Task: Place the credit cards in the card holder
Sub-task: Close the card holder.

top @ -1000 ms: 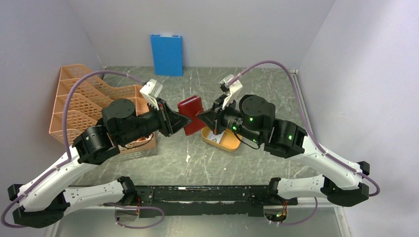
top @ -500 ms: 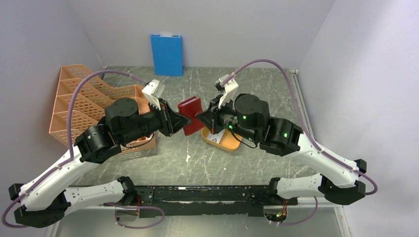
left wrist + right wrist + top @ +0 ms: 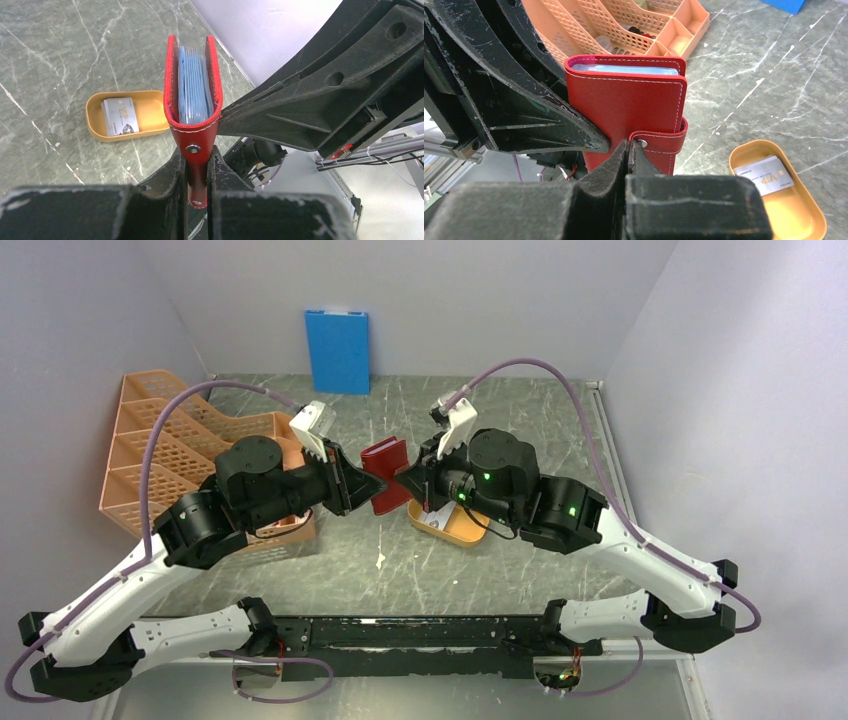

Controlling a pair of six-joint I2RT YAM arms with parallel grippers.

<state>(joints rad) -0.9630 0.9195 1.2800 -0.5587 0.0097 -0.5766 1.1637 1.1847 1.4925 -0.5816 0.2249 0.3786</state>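
Wallet (image 3: 194, 127), cards (image 3: 192, 90) inside, pinched in left claw (image 3: 198, 170); right claw (image 3: 628, 147) shut at tab (image 3: 661, 142); some cards (image 3: 120, 116) outstanding, tray (image 3: 94, 107) below.

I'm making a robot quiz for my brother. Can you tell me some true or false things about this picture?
1. The left gripper is pinching the red card holder by its spine side. True.
2. The yellow tray has nothing in it. False: some white cards lie in it.
3. Pale blue layers show inside the card holder. True.
4. The right gripper is wide open. False: it is shut, with its tip against the side of the card holder.
5. The blue board lies flat on the table. False: it stands upright against the back wall.
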